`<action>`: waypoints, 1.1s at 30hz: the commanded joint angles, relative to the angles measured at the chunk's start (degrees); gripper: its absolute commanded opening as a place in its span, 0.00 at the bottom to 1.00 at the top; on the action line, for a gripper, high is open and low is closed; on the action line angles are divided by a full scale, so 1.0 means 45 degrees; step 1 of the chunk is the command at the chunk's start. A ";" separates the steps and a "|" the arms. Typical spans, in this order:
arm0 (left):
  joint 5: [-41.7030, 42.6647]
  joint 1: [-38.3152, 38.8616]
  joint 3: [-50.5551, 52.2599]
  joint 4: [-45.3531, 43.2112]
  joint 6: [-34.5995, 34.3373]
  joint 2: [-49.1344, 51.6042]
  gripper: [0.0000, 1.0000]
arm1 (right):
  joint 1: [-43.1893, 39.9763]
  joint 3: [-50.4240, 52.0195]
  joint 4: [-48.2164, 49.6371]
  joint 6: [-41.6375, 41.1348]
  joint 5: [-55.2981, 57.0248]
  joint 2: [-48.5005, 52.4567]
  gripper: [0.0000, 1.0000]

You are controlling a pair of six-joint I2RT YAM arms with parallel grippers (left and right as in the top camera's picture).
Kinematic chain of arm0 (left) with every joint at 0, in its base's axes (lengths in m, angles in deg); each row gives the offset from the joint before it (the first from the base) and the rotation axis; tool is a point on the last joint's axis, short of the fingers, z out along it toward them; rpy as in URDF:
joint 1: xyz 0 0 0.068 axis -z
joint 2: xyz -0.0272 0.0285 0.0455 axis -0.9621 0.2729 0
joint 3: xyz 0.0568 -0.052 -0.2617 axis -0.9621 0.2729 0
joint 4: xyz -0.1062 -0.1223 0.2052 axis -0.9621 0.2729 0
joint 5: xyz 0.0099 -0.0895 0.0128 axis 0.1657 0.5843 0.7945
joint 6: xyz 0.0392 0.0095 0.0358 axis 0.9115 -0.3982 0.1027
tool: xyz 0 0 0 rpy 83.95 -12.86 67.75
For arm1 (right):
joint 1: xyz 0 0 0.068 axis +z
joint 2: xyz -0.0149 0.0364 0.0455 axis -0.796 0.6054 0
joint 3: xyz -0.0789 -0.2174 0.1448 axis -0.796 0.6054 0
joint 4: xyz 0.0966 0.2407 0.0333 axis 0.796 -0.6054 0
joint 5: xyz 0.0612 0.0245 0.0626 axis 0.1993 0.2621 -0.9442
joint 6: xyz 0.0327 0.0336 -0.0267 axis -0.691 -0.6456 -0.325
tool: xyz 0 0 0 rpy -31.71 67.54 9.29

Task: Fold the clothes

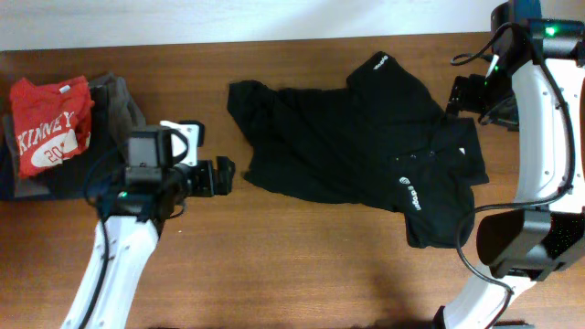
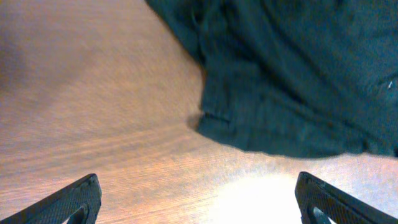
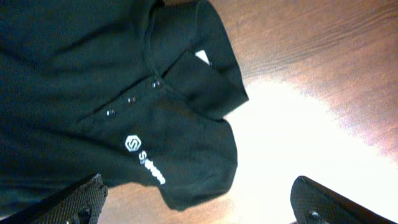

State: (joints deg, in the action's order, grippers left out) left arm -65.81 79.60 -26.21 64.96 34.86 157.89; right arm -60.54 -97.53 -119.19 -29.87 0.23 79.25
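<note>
Item one: black polo shirt [image 1: 356, 137], spread loose and rumpled on the wooden table [image 1: 302, 274], from the centre to the right. It is unfolded, so we judge the task barely begun.

Item two: left gripper [image 1: 222, 176], fingers spread wide with nothing between them, well above bare wood just beside the shirt's left edge [image 2: 214, 121]. We judge it is placed to take that edge.

Item three: right gripper [image 1: 462, 93], likewise wide apart and empty, above the buttoned collar [image 3: 199, 68] and white logo [image 3: 142, 155], covering the opposite end.

Item four: red KINNEY shirt [image 1: 50, 123] atop a folded grey and dark stack [image 1: 119, 96], far left and well apart. We judge these set aside.
</note>
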 commanded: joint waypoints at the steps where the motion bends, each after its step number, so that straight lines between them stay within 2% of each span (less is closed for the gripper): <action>1: 0.0316 0.0699 -0.0257 -0.0199 -0.0131 0.1394 0.99 | -0.0015 -0.0141 -0.0495 -0.0097 -0.0029 -0.0962 0.99; 8: 0.0665 0.1622 -0.0257 -0.2152 -0.0393 0.3915 0.99 | -0.0296 0.0068 -0.0787 0.0408 -0.0369 -0.1044 0.99; 13: 0.0758 0.2166 -0.0257 -0.3706 -0.1889 0.5571 0.99 | -0.0296 0.0068 -0.0787 0.0481 -0.0364 -0.1214 0.99; 19: 0.0753 0.2297 -0.0257 -0.4386 -0.2370 0.6693 0.93 | -0.0311 0.0068 -0.0787 0.0515 -0.0359 -0.1350 0.99; 20: 0.0758 0.2307 -0.0257 -0.4449 -0.2370 0.6810 0.89 | -0.0311 0.0068 -0.0787 0.0539 -0.0359 -0.1350 0.99; 21: 0.0758 0.2375 -0.0257 -0.4561 -0.2370 0.7043 0.68 | -0.0311 0.0068 -0.0787 0.0534 -0.0359 -0.1350 0.99; 22: 0.0753 0.2404 -0.0257 -0.4605 -0.2370 0.7159 0.33 | -0.0311 0.0068 -0.0787 0.0529 -0.0359 -0.1350 0.99; 23: 0.0748 0.2404 -0.0257 -0.4643 -0.2365 0.7174 0.01 | -0.0311 0.0068 -0.0787 0.0529 -0.0359 -0.1350 0.99; 25: 0.0544 0.2293 -0.0398 -0.4877 -0.2351 0.7014 0.00 | -0.0359 0.0068 -0.0787 0.0529 -0.0364 -0.1350 0.99; 28: -0.0894 0.1661 -0.1360 -0.4619 -0.2244 0.6402 0.01 | -0.0495 0.0068 -0.0787 0.0525 -0.0369 -0.1355 0.99; 30: -0.1972 0.0908 -0.2584 -0.4473 -0.2191 0.5950 0.00 | -0.0636 0.0068 -0.0787 0.0529 -0.0413 -0.1355 0.99; 33: -0.2317 -0.0345 -0.4964 -0.4493 -0.2113 0.5795 0.01 | -0.0777 0.0068 -0.0787 0.0529 -0.0510 -0.1355 0.99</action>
State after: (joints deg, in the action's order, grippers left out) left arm -70.27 84.38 -36.70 45.60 24.83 188.30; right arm -62.99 -97.42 -122.38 -27.47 -1.54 75.32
